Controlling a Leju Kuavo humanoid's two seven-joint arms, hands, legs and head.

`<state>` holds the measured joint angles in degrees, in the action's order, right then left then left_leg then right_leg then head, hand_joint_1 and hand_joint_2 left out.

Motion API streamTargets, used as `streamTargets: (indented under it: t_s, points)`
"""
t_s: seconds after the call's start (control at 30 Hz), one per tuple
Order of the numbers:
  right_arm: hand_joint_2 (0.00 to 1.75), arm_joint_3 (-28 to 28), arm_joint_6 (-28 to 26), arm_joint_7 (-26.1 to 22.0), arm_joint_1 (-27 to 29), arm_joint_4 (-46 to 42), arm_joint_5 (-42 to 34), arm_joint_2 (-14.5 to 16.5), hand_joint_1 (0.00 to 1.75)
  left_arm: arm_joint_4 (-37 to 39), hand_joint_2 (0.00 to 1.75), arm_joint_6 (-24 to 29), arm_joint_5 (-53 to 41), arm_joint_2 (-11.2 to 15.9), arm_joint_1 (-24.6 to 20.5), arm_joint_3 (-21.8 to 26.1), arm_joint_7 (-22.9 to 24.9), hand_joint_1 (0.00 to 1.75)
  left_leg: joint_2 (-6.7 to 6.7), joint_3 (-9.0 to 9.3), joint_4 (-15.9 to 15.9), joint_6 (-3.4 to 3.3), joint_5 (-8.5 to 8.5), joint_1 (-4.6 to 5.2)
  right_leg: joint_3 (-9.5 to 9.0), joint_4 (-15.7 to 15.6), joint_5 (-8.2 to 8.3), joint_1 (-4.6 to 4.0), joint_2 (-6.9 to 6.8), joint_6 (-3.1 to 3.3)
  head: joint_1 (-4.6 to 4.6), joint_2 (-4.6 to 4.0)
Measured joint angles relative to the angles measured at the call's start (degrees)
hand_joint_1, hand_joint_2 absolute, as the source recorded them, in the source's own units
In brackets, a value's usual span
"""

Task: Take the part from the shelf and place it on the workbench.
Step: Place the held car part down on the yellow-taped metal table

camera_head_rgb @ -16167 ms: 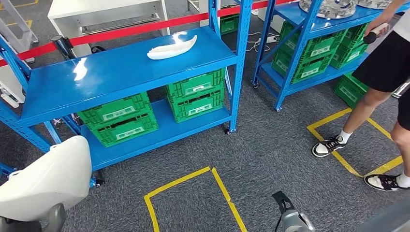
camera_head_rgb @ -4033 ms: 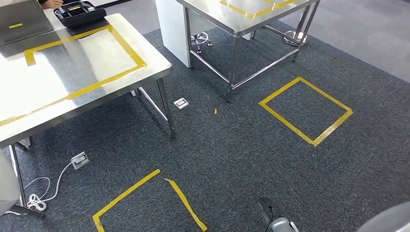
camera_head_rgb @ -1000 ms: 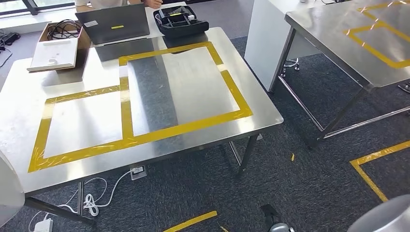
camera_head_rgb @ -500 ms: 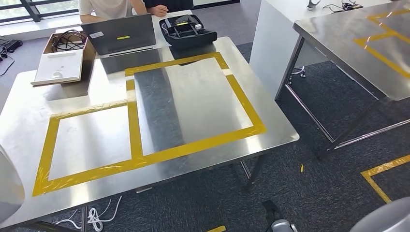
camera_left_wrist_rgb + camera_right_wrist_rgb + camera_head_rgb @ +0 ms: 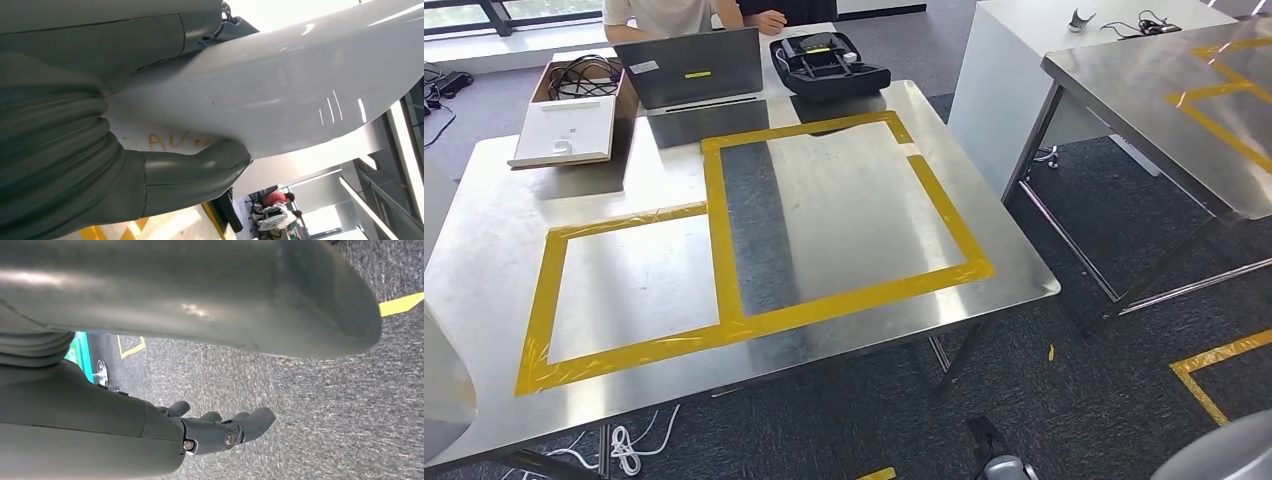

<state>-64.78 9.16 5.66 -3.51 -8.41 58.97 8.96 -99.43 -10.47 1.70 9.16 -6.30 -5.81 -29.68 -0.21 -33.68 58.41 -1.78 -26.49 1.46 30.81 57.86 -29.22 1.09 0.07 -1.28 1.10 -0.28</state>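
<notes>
Gripping the white part, the left hand has its thick grey thumb pressed against the glossy shell, right beside some faint orange lettering, with the darker fingers wrapped over the opposite face. In the head view the same part shows as a pale curve at the lower left edge, overlapping the near corner of the steel workbench; whether it touches the surface cannot be told. Ahead of that hand, the bench top carries two yellow tape rectangles sharing one side, the smaller one nearer the part. Far across the bench from the hand sit an open cardboard box with cables, a grey laptop and a black case, and a person sits behind them. Over on the other side, the right hand hangs low above dark carpet, its fingers loosely curled and apart with nothing in them. A second steel table with yellow tape stands well apart beyond it, and a yellow floor marking lies on the carpet below.
</notes>
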Motion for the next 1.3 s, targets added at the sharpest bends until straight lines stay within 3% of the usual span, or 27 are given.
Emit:
streamTargets:
  t_s: [0.07, 0.17, 0.2, 0.23, 0.27, 0.33, 0.4, 0.5, 0.57, 0.67, 0.7, 0.73, 0.77, 0.87, 0.93, 1.07, 1.23, 1.3]
  points:
    - [0.00, 0.0, 0.0, 0.0, -0.1, 0.0, 0.0, 0.0, 0.00, -0.2, 1.75, 0.0, 0.0, 0.0, 0.0, 0.0, 0.0, 1.75, 0.31, 0.43, -0.6, -0.55, 0.24, -0.25, 1.01, 2.6, -1.59, -0.11, 0.04, -0.24, 0.12, 0.00]
    - [0.00, 0.0, 0.0, 0.0, -0.1, 0.0, 0.0, 0.0, 0.00, -0.3, 1.75, 0.0, 0.0, 0.0, 0.2, 0.0, 0.0, 1.75, 1.02, 0.61, -0.8, -1.01, 0.16, -0.27, 6.66, 13.7, -6.67, -0.26, 0.05, -0.12, 0.34, 0.00]
    - [0.00, 0.0, 0.1, 0.1, 0.0, 0.0, 0.0, -0.1, 0.00, -0.3, 1.75, 0.0, 0.0, 0.0, 0.3, 0.0, 0.0, 1.75, 1.25, 0.61, -0.7, -1.04, 0.08, -0.23, 8.19, 16.3, -7.22, -0.28, 0.04, -0.05, 0.33, 0.00]
    - [0.00, 0.0, 0.1, 0.1, 0.1, 0.0, 0.0, -0.1, 0.00, -0.3, 1.75, 0.0, 0.0, -0.1, 0.4, 0.0, 0.1, 1.75, 1.49, 0.63, -0.6, -1.00, -0.01, -0.20, 8.69, 16.8, -6.61, -0.30, 0.02, 0.05, 0.34, 0.00]
    - [0.00, 0.0, 0.1, 0.1, 0.1, 0.0, 0.0, -0.1, 0.00, -0.3, 1.75, 0.0, -0.1, -0.1, 0.4, 0.0, 0.1, 1.75, 1.73, 0.68, -0.4, -0.90, -0.13, -0.20, 8.03, 14.9, -4.94, -0.30, -0.09, 0.18, 0.34, 0.00]
    - [0.00, 0.0, 0.1, 0.1, 0.0, 0.0, 0.0, -0.1, 0.00, -0.2, 1.75, 0.0, -0.1, -0.2, 0.4, 0.0, 0.2, 1.75, 2.36, 0.81, 0.0, -0.50, -0.50, -0.12, 4.53, 7.1, -0.88, -0.42, -1.19, 0.60, 0.33, 0.00]
    - [0.00, 0.0, 0.1, 0.1, -0.1, 0.0, 0.0, -0.1, 0.00, 0.0, 1.75, 0.0, -0.2, -0.2, 0.3, 0.0, 0.2, 1.75, 2.91, 0.84, 0.4, 0.12, -0.91, 0.02, 2.30, 1.9, 0.96, -0.64, -2.17, 1.01, 0.35, 0.00]
    - [0.00, -0.1, 0.1, 0.2, -0.2, 0.0, 0.0, -0.1, 0.00, 0.2, 1.75, 0.0, -0.3, -0.3, 0.3, -0.1, 0.3, 1.75, 3.80, 0.95, 0.4, 1.20, -1.14, -0.03, 2.33, 1.1, 1.26, -0.66, -1.20, 1.71, 0.41, 0.00]
    - [0.00, -0.1, 0.1, 0.3, -0.2, 0.0, -0.1, 0.0, 0.00, 0.3, 1.75, -0.1, -0.4, -0.4, 0.1, -0.2, 0.3, 1.75, 2.99, 0.39, 2.1, 1.99, -2.52, -0.20, 2.13, 0.7, 1.65, -0.26, -0.35, 2.28, 0.27, 0.00]
    - [0.00, -0.1, 0.1, 0.6, -0.3, 0.0, -0.1, 0.0, 0.00, 0.6, 1.75, -0.2, -0.6, -0.5, 0.1, -0.3, 0.3, 1.75, 0.87, -4.08, 12.2, 3.18, -7.55, -1.04, 2.10, 0.6, 1.86, 0.03, 1.00, 2.59, 0.11, 0.00]
    - [0.00, -0.2, 0.1, 0.7, -0.3, 0.0, -0.1, 0.0, 0.00, 0.8, 1.75, -0.3, -0.7, -0.5, 0.1, -0.3, 0.4, 1.75, 0.69, -5.54, 15.1, 3.43, -8.46, -1.29, 2.12, 0.6, 1.87, 0.05, 1.54, 2.59, 0.11, 0.00]
    - [0.00, -0.2, 0.1, 0.8, -0.3, 0.0, -0.1, 0.0, 0.00, 1.0, 1.75, -0.3, -0.8, -0.5, 0.2, -0.3, 0.4, 1.75, 0.62, -6.14, 16.3, 3.59, -8.25, -1.48, 2.12, 0.6, 1.87, 0.07, 2.14, 2.58, 0.13, 0.00]
    - [0.00, -0.2, 0.1, 0.9, -0.3, 0.0, -0.1, 0.0, 0.00, 1.1, 1.75, -0.4, -0.8, -0.5, 0.1, -0.3, 0.4, 1.75, 0.47, -5.57, 14.9, 3.65, -6.86, -1.63, 2.06, 0.7, 1.87, 0.10, 2.78, 2.54, 0.13, 0.00]
    - [0.00, -0.3, 0.2, 0.8, -0.4, 0.0, 0.0, 0.0, 0.00, 1.5, 1.75, -0.3, -1.3, -0.5, -0.2, -0.3, 0.6, 1.75, -1.74, -0.30, 3.5, 3.41, -1.38, -1.90, 1.88, 0.7, 1.82, 0.25, 4.41, 2.08, 0.11, 0.00]
    - [0.00, -0.3, 0.2, 0.7, -0.4, 0.0, 0.1, 0.0, 0.00, 1.9, 1.75, 0.4, -2.7, -0.5, -0.6, -0.3, 0.6, 1.75, -2.95, 1.41, -0.2, 3.18, -0.79, -1.85, 2.11, 0.8, 1.86, 0.30, 5.08, 1.50, 0.13, 0.00]
    - [0.00, -0.4, -0.7, -0.1, -0.3, 0.0, 0.0, -0.1, 0.00, 4.0, 1.75, 5.5, -10.5, -0.4, -1.9, -0.3, -0.9, 1.75, -2.93, 1.39, -0.4, 3.20, -0.58, -1.74, 2.44, 0.7, 2.00, 0.35, 5.41, 1.47, 0.15, 0.00]
    - [0.00, -0.5, -1.1, -0.3, -0.4, 0.0, 0.0, -0.1, 0.00, 6.6, 1.75, 8.9, -15.3, -0.4, -3.1, -0.5, -1.5, 1.75, -2.96, 1.36, -0.3, 2.48, -0.54, -1.53, 2.09, 0.0, 2.31, 0.50, 5.36, 0.94, 0.15, 0.00]
    - [0.00, -0.5, -1.0, -0.1, -0.4, 0.0, -0.1, 0.0, 0.00, 8.8, 1.75, 15.4, -24.3, -0.4, -4.5, -1.2, -0.7, 1.75, -2.98, 1.33, -0.3, 2.26, -0.54, -1.50, 2.06, -0.1, 2.37, 0.51, 5.30, 0.62, 0.16, 0.00]
